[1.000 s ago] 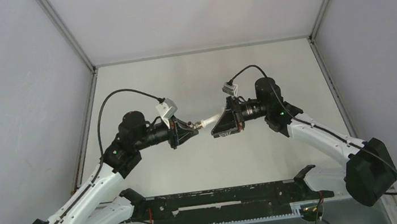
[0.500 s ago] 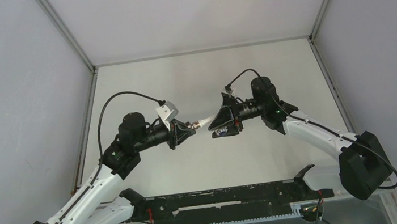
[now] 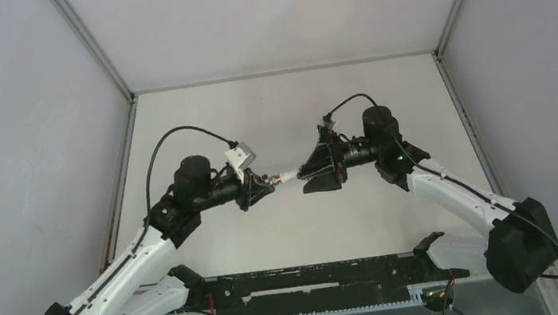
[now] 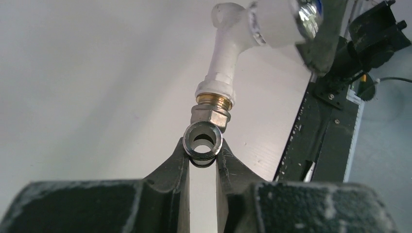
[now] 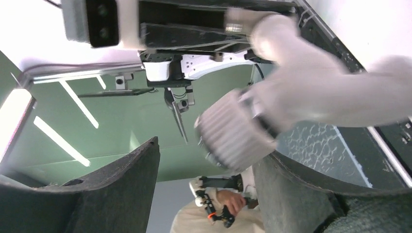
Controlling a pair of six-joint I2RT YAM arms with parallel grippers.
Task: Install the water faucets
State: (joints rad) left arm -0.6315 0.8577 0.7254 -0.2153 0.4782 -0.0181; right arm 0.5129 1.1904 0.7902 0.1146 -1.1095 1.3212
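Grey metal first: the grey metal fitting [image 4: 202, 141] is pinched at the tips of your left hand [image 4: 202, 162]. Its round open bore faces the left wrist camera, and the two black fingers [image 4: 177, 172] are closed tight on it. From the fitting's hex collar a band of brass thread rises into the white tap piece [image 4: 228, 53], so the two parts meet end to end. The tap's body leans up and to the right, toward a shiny cap with a blue spot at the top edge of that view.

From overhead, the joined pair hangs in the air above the pale surface [image 3: 270, 110], bridging the gap between both hands. The fitting [image 3: 268, 180] is on the left hand's [image 3: 257, 188] side and the tap [image 3: 286, 175] on the right hand's [image 3: 314, 173] side.

Your right hand [image 5: 209, 155] stands open. In its wrist view the tap's [image 5: 311, 92] ribbed knob lies close against one dark finger [image 5: 291, 189], with a clear gap to the other. The view is blurred, so whether knob and finger actually touch cannot be told (a person [image 5: 228, 204] in pale clothes shows below, holding a small device).

A black frame [image 3: 315, 281] runs along the surface's near edge, between the arm bases.
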